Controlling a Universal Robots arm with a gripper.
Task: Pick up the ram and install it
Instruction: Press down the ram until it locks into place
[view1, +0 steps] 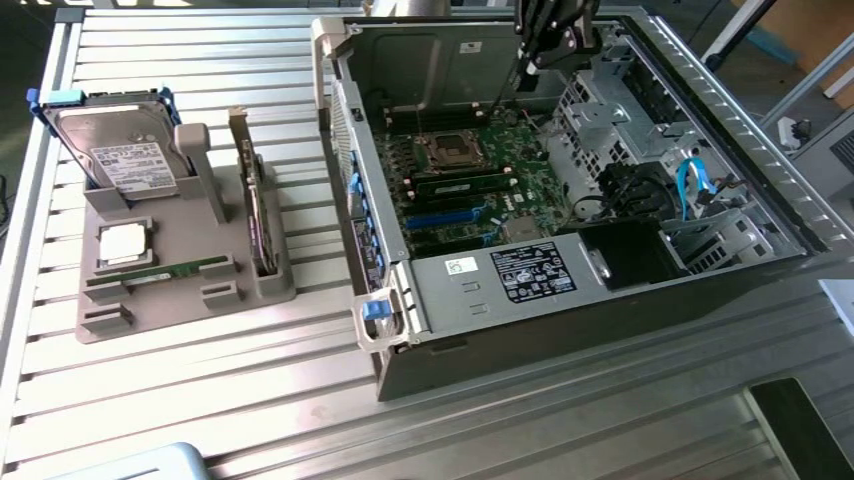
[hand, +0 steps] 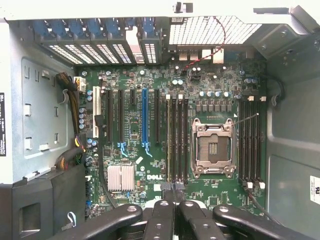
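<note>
Ram (view1: 183, 269): stands on edge in a groove of the grey holder (view1: 160, 300), at the exterior view's left, well apart from the open computer case (view1: 454, 295). Gripper (hand: 172, 194): fingers pressed together, poised above the motherboard (hand: 220, 196) inside the case.

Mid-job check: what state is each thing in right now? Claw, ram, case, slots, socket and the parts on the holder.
claw: shut, above the motherboard.
ram: standing on edge in the grey holder, not picked up.
computer case: on its side, open.
memory slots: one filled, the others empty.
processor socket: empty.
hard drive: upright in the holder.
expansion card: on edge in the holder.
</note>
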